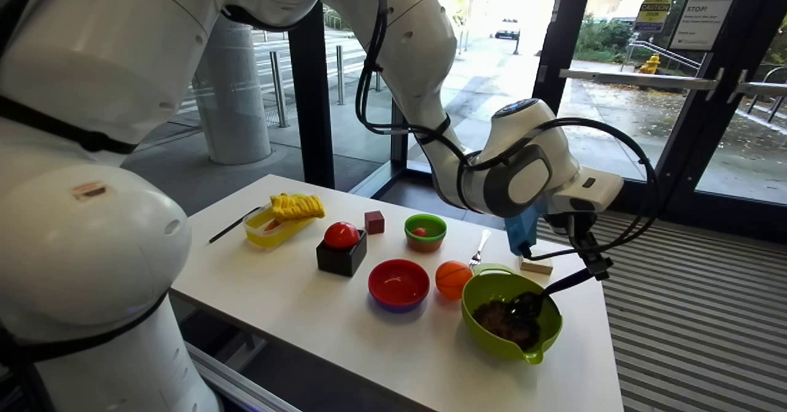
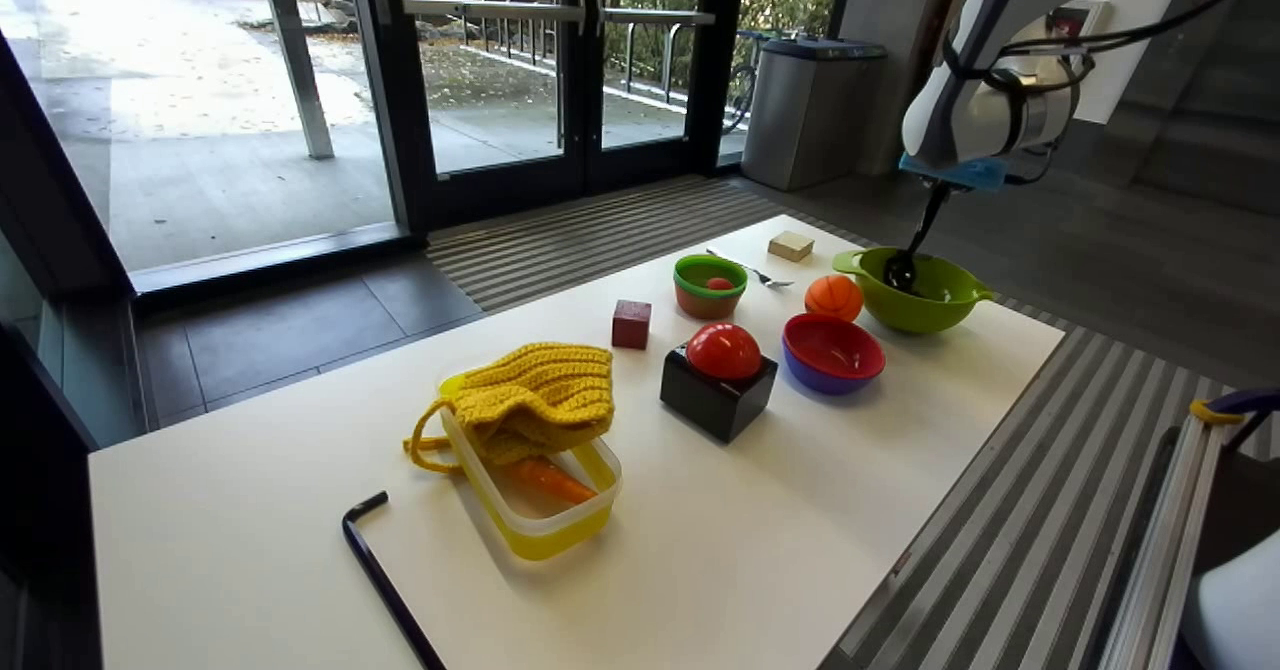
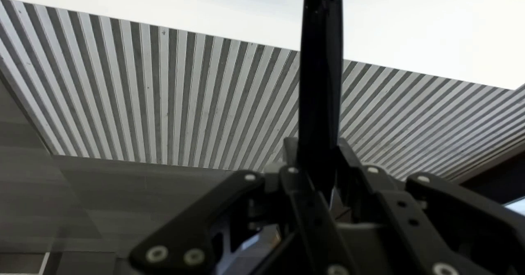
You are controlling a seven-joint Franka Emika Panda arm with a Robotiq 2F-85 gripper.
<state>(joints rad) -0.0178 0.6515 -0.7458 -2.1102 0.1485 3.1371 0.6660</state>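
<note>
Left to right in an exterior view, a round red bowl with a purple underside (image 1: 398,283) sat between the far and near edges of the white counter (image 1: 320,313); an orange toy basketball (image 1: 454,280) lay just beside a lime-green plastic bowl (image 1: 498,289) near the right edge. A long black plastic spoon (image 1: 562,283) leaned into that bowl's dark contents (image 1: 497,320), its handle pinched between the fingers of the black gripper (image 3: 319,152). Small, gentle moves inside the rim seemed wisest, though contact with the bottom was unclear.
</note>
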